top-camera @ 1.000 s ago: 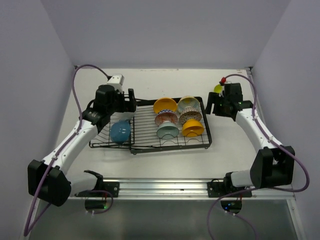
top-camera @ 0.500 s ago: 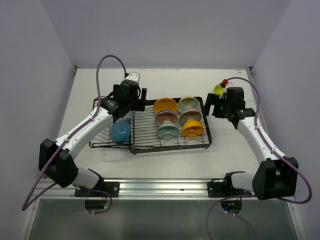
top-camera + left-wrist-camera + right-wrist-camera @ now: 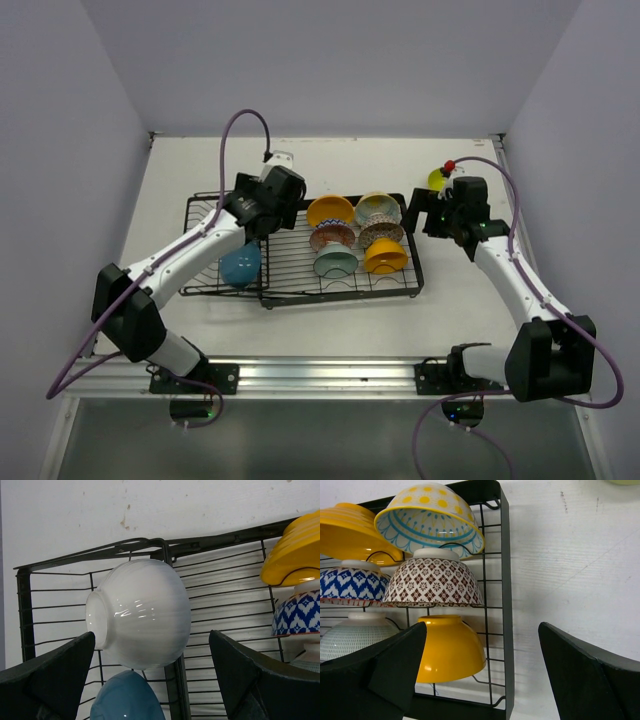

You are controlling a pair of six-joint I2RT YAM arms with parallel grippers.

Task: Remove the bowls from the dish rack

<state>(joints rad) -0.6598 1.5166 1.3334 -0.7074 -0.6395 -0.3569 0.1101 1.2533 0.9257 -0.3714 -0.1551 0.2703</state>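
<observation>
— Left gripper [image 3: 151,636] is reaching farther right than a second ago, spread wide and empty, over the blue bowl [image 3: 127,697] and, beyond it, the white bowl [image 3: 140,612] in the dish rack [image 3: 295,262].
— Right gripper [image 3: 481,625] is hanging wide too, facing the rack's orange-yellow bowl [image 3: 447,647].

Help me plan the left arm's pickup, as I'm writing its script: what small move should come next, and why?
Likely advance the left gripper a little toward the white bowl, then close. Its jaws stand open, one on each side of that bowl, which lies on its side in the dish rack next to the blue bowl, seemingly not yet gripped.
</observation>
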